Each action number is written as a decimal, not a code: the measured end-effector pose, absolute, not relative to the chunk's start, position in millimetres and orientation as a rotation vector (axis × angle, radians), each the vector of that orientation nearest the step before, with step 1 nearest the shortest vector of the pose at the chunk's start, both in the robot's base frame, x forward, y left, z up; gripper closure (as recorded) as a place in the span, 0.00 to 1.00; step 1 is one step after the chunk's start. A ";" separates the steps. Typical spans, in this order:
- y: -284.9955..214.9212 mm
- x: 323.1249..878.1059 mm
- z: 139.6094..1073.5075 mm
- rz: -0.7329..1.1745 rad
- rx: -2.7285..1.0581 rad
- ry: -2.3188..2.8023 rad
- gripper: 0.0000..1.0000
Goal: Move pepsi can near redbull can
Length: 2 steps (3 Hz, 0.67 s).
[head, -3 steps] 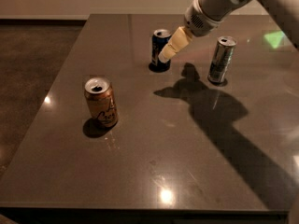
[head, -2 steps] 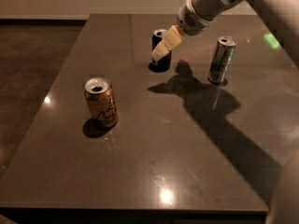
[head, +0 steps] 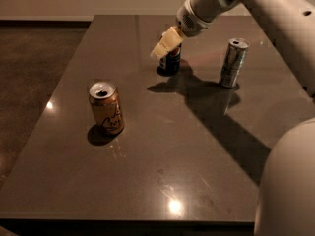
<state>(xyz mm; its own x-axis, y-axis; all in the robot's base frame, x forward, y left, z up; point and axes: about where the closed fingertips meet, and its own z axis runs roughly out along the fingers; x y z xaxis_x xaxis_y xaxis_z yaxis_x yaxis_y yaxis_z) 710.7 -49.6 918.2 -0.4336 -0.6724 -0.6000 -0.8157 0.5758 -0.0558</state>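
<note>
The pepsi can [head: 171, 60] stands upright at the far middle of the dark table [head: 157, 146], its top hidden behind my gripper. The redbull can [head: 232, 63], tall and silver-grey, stands upright to its right, a can's height or so away. My gripper [head: 166, 44] with pale fingers hangs in front of and just above the upper part of the pepsi can, reaching in from the upper right.
An orange-gold can [head: 106, 107] with dark markings stands upright at the left middle of the table. My white arm [head: 266, 14] crosses the upper right. Part of my arm fills the lower right corner. The table's left edge drops to dark floor.
My gripper has moved left across the pepsi can, now covering its top. All three cans stand where they were.
</note>
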 end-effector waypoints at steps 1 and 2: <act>-41.9 717.0 915.4 0.322 -1.202 2.229 0.00; -40.0 719.9 912.3 0.306 -1.218 2.238 0.16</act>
<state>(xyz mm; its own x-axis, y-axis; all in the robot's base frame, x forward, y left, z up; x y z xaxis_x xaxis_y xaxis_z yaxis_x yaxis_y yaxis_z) 719.9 -40.0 912.3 -0.4248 -0.6962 -0.5786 -0.8260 0.5597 -0.0670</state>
